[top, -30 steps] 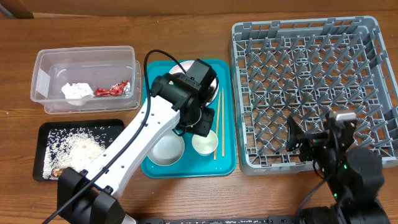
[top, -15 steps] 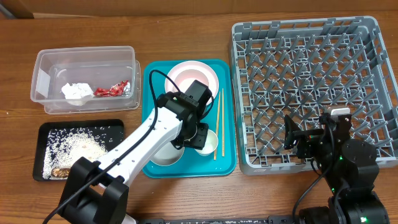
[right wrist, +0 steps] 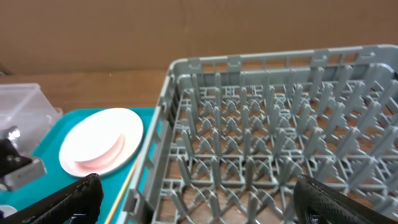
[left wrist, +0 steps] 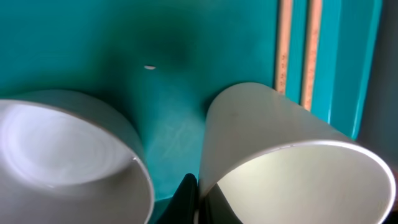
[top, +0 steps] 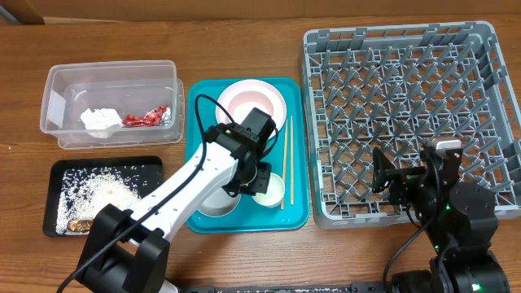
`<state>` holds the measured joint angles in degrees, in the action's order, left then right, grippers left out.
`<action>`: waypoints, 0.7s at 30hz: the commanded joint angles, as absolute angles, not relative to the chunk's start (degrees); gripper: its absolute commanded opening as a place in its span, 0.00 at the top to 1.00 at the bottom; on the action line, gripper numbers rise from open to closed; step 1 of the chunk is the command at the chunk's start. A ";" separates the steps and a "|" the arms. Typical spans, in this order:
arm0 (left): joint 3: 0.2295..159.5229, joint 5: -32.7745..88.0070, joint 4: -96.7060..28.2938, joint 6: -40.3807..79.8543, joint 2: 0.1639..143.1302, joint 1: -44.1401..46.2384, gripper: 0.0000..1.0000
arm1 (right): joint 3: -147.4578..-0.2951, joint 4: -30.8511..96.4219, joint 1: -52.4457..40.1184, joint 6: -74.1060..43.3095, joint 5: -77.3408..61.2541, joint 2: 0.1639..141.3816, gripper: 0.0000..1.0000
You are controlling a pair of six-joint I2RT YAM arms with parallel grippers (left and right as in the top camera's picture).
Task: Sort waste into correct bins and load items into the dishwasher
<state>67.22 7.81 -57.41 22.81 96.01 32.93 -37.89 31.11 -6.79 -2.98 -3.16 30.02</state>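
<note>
Left gripper (top: 262,181) is down on the teal tray (top: 297,216), jaws pinched together on the rim of the small cup (top: 274,191). In the left wrist view one dark finger (left wrist: 185,196) sits outside the cup (left wrist: 280,143) wall and the other just inside the lip. The cup is tilted, mouth toward the camera.

The bowl (top: 213,202) is just beside the cup on its left, partly under my arm. I can't tell whether they touch. The wrist cam shows a narrow strip of tray (left wrist: 93,43) between bowl (left wrist: 62,143) and cup.

The chopsticks (top: 285,163) lie side by side along the tray's right edge, next to the cup. The stacked plates (top: 252,98) are at the tray's far end, pink on white.

Right gripper (top: 381,175) has its jaws wide apart and hangs over the grey rack (top: 407,114). The right wrist cam looks across the rack (right wrist: 280,155) pegs toward the plates (right wrist: 99,144).

The clear tub (top: 57,81) at far left holds the napkin (top: 99,119) and the red wrapper (top: 146,119). The black tray (top: 57,171) in front of it holds the rice (top: 102,189).
</note>
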 commanded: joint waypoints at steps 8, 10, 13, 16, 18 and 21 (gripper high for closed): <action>86.11 36.88 -68.20 10.92 96.29 18.63 0.96 | -43.75 29.39 -7.11 -6.07 -16.45 32.71 0.04; 89.71 50.43 -69.45 7.33 96.29 13.96 0.96 | -46.22 30.85 -7.11 -6.07 -22.85 35.64 0.05; 91.96 65.52 -69.54 6.04 96.29 8.03 0.96 | -49.76 31.38 -7.11 -6.04 -36.27 41.17 0.04; 92.03 74.28 -68.66 5.26 96.29 3.51 0.96 | -53.49 30.52 -7.11 -6.13 -50.00 47.29 0.05; 92.03 76.73 -68.79 3.99 96.29 1.28 0.96 | -56.16 29.58 -7.11 -7.73 -58.46 51.70 0.06; 92.03 80.29 -69.19 2.68 96.29 -0.23 0.96 | -59.35 25.76 -7.05 -11.18 -70.72 58.46 0.04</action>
<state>90.91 68.20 -68.95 6.50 96.60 0.69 -55.24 28.40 -6.81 -7.38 -49.98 53.21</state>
